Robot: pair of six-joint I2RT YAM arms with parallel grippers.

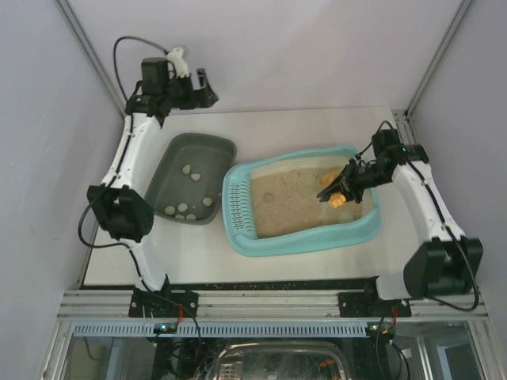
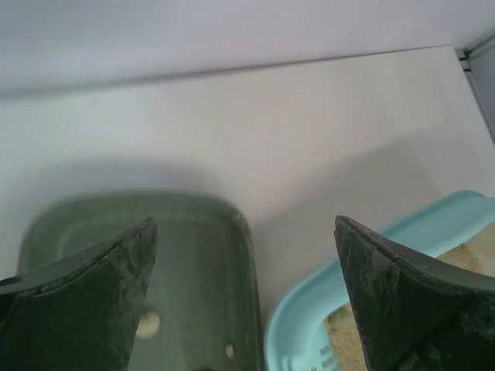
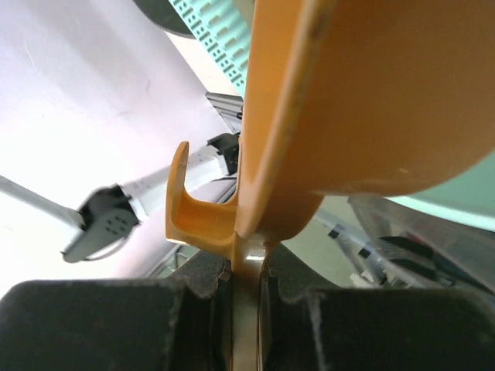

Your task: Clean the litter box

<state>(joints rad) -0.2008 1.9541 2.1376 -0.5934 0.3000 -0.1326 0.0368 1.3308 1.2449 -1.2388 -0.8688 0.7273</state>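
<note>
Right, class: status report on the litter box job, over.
Left pincer open, raised by grey-green tray. Right pincer shut on orange scoop, over litter box, right end. One clump visible in litter. Nothing blocking.

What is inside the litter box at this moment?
The litter box holds beige litter, one small clump and, at its right end, an orange scoop clamped in the right fingers. Litter beneath scoop and arm is covered.

Left arm point(image 1: 127, 162) reared up at the far side, left gripper point(image 1: 211, 89) with jaws spread wide. Right arm point(image 1: 425, 198) bends inward, right gripper point(image 1: 345, 185) pinched tight on the orange scoop point(image 3: 348, 100).
</note>
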